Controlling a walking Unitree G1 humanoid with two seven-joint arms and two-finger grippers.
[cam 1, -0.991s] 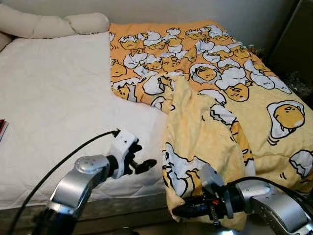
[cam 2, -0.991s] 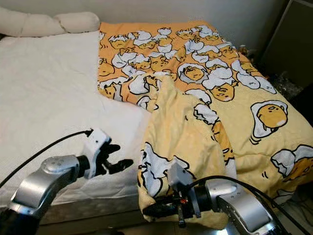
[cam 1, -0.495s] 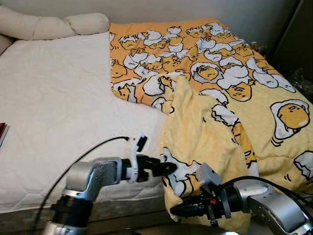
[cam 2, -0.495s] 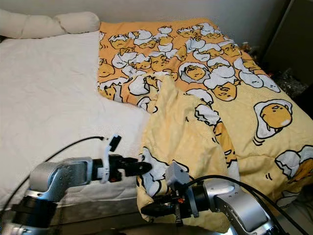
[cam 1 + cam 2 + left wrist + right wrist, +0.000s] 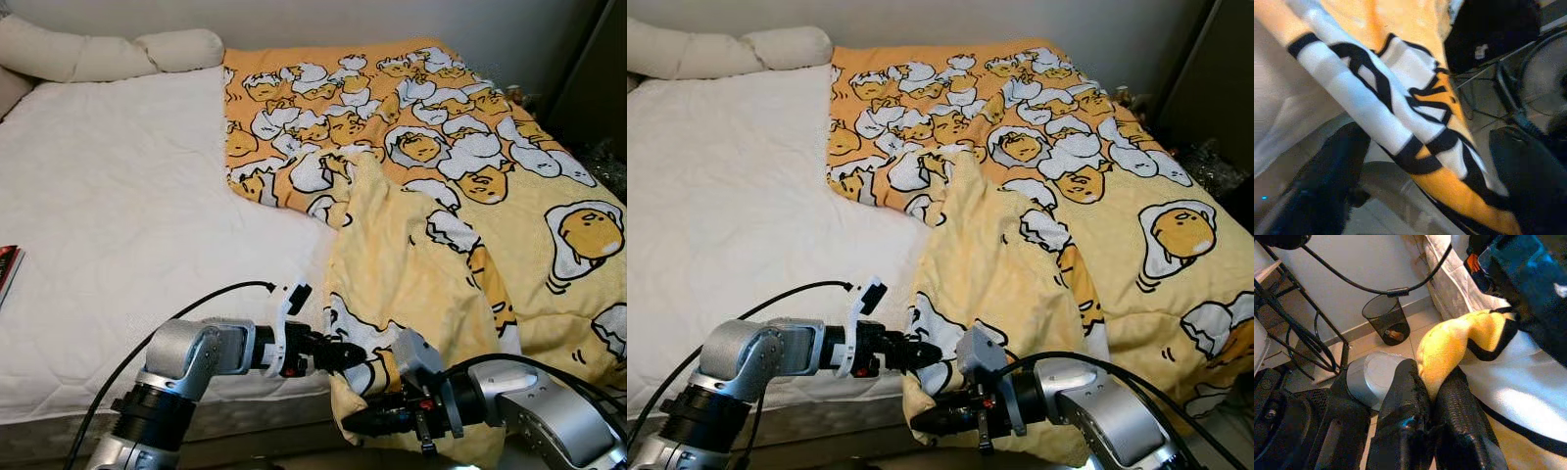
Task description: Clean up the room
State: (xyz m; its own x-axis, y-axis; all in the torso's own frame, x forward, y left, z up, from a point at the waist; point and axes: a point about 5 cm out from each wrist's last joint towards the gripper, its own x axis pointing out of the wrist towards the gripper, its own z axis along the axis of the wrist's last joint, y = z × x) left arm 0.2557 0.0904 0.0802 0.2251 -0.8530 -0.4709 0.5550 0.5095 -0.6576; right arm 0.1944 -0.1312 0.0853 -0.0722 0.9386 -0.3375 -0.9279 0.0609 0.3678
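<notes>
Right gripper pinched the blanket corner; left gripper, fingers apart, straddled the hem just beside it.

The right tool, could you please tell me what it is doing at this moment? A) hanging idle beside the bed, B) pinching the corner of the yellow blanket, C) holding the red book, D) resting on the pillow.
B: in the right wrist view the right tool has its black fingers closed on the yellow blanket corner.
</notes>
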